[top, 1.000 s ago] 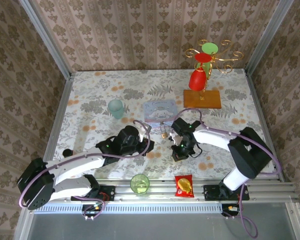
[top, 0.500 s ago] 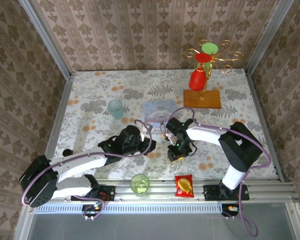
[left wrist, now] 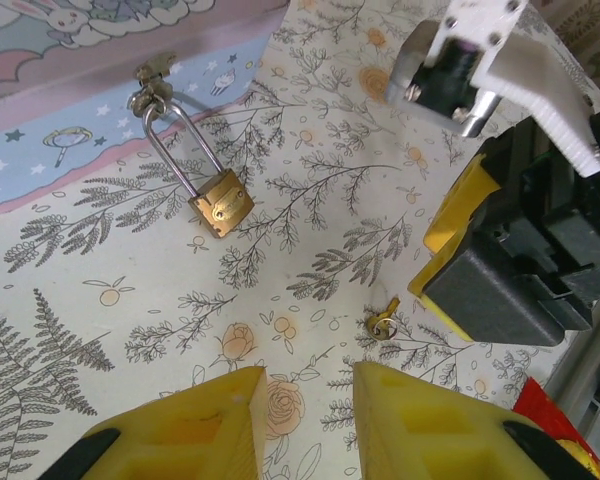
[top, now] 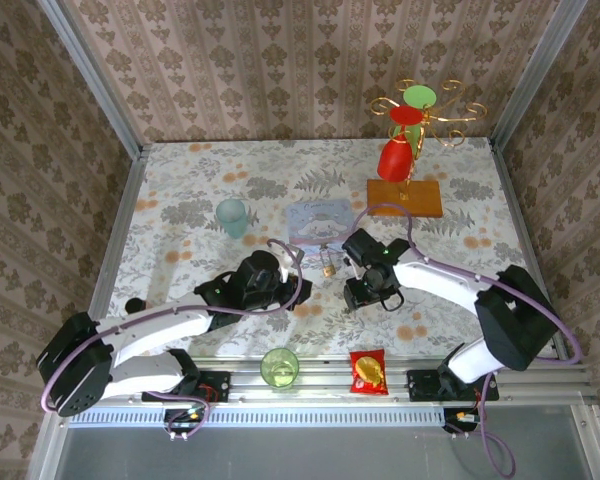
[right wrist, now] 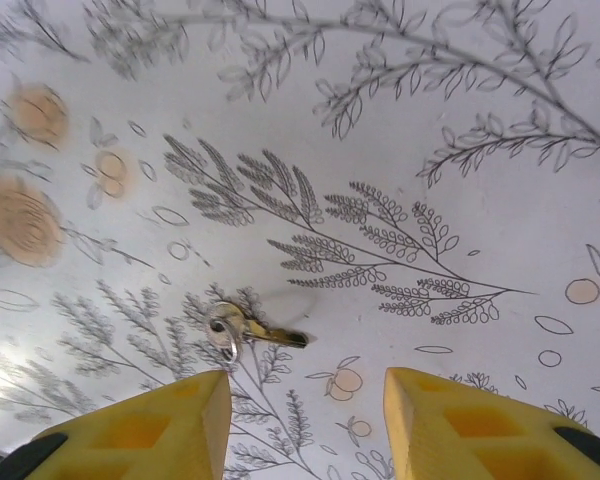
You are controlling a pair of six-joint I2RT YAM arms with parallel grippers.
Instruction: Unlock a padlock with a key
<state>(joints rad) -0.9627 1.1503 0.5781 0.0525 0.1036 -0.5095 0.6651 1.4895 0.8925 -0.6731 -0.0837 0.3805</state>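
padlock lies flat near the middle of the table; brass body toward the near edge, long axis running back to the pale blue tin, shackle hooked through its clasp. key lies flat nearby toward the right edge; in the right wrist view the ring end is left, blade pointing right. left gripper fingers slightly apart, nothing between; right gripper spread open over the key, not touching.
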